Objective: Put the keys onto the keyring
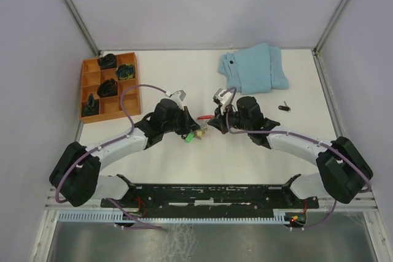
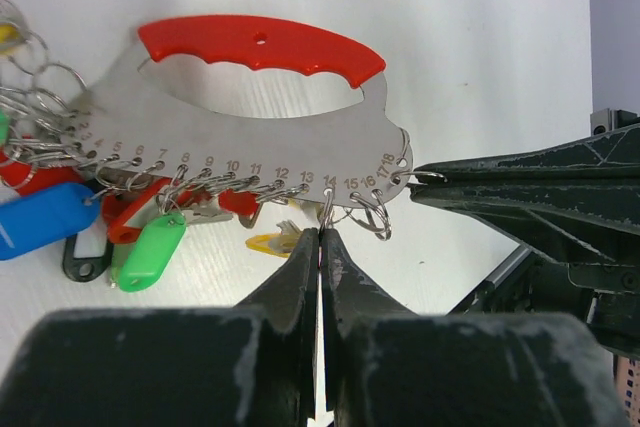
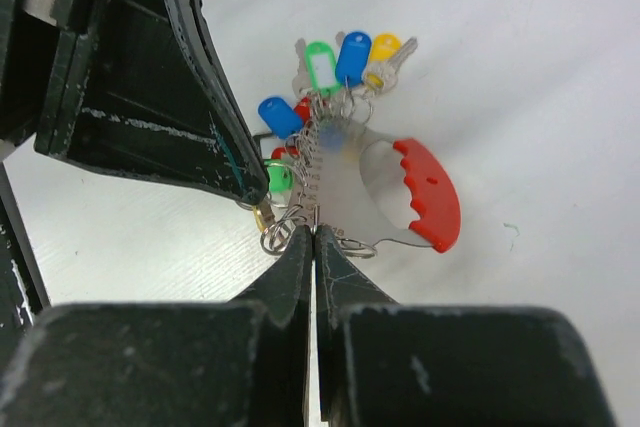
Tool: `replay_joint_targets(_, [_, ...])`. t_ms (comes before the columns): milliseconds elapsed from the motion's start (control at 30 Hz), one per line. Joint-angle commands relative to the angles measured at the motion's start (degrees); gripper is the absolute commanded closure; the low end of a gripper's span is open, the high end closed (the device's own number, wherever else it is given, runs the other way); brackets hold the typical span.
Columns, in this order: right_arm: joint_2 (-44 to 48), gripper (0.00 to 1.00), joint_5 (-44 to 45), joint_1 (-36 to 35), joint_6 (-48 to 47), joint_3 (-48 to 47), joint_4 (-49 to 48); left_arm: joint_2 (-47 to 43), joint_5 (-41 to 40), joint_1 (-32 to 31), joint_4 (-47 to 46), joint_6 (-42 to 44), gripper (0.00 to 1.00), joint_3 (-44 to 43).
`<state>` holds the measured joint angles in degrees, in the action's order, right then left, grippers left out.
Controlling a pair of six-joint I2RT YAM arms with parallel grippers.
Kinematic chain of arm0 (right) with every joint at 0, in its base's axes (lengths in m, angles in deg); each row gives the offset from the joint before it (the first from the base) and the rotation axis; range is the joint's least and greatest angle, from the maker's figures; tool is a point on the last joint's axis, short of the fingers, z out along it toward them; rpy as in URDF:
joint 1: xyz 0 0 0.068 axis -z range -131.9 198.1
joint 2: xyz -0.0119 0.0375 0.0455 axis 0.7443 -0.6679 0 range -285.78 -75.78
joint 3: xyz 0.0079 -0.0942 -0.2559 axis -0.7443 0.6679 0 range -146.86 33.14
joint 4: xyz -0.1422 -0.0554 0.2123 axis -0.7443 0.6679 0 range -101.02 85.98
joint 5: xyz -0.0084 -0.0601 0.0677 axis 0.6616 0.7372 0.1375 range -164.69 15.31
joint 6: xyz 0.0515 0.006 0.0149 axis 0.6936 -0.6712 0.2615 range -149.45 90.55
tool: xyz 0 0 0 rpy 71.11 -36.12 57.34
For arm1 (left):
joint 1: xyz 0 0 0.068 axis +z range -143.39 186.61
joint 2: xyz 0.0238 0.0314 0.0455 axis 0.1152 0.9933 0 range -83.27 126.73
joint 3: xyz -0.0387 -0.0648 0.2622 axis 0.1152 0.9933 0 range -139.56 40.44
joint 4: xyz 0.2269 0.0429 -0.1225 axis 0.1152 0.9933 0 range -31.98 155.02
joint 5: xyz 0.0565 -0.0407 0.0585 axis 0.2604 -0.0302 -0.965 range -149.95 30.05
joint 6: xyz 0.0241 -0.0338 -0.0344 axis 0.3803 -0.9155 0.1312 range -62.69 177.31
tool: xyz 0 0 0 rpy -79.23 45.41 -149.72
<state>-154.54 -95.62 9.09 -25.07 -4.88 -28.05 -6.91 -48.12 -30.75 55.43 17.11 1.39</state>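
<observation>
The keyring [image 2: 230,137] is a grey metal plate with numbered holes and a red grip [image 2: 260,47]. Keys with blue [image 2: 40,219], green [image 2: 150,252], red and yellow [image 2: 270,242] heads hang from split rings along its edge. My left gripper [image 2: 320,232] is shut on the small split ring at hole 14. My right gripper [image 3: 315,229] is shut on a split ring at the plate's end by hole 18; its fingers [image 2: 500,182] show at the right of the left wrist view. In the top view both grippers meet at the keyring [image 1: 204,116] at the table's middle, with a green key [image 1: 189,138] below.
A folded light-blue cloth [image 1: 255,69] lies at the back right. An orange compartment tray [image 1: 103,110] with dark black-green lumps stands at the back left. A small black object [image 1: 284,107] lies right of the right arm.
</observation>
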Motion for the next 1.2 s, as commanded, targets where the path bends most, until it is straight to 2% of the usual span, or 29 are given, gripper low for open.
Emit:
replay_joint_targets(0, [2.1, 0.99, -0.9, -0.2, -5.0, -6.9, 7.0, -3.3, -1.8, 0.0, -1.1, 0.6, 0.96, -0.4])
replay_joint_targets(267, [2.8, 0.99, -4.1, -0.2, -15.8, -8.8, 7.3, -6.6, 3.8, -0.1, -7.8, 1.2, 0.82, 2.5])
replay_joint_targets(367, [3.3, 0.99, -4.9, -0.2, -20.0, -9.8, 9.1, -11.7, 1.3, 0.0, -7.8, 5.2, 0.71, 3.9])
replay_joint_targets(533, [2.3, 0.99, -7.8, 0.0, -24.8, -14.1, 14.9, -20.9, -4.1, 0.0, -11.8, 13.3, 0.45, 7.4])
replay_joint_targets(633, [1.4, 0.99, -9.7, 0.5, -25.6, -16.4, 16.4, -23.2, -7.8, 0.0, -15.0, 17.7, 0.38, 8.7])
replay_joint_targets(767, [0.4, 0.99, -12.9, 2.1, -26.7, -20.0, 19.7, -22.3, -11.0, 0.3, -21.2, 23.4, 0.37, 9.9])
replay_joint_targets(900, [-0.8, 0.99, -14.0, 4.0, -28.6, -24.9, 26.2, -18.9, -6.2, 0.4, -33.6, 30.1, 0.36, 13.8])
replay_joint_targets(1033, [-1.0, 0.99, -17.0, 5.4, -31.1, -25.1, 26.7, -14.3, -3.9, 0.5, -49.9, 37.3, 0.30, 20.7])
replay_joint_targets(1167, [-1.1, 0.99, -18.7, 5.6, -34.1, -23.7, 26.7, -10.5, -0.5, 1.4, -54.8, 44.4, 0.30, 21.6])
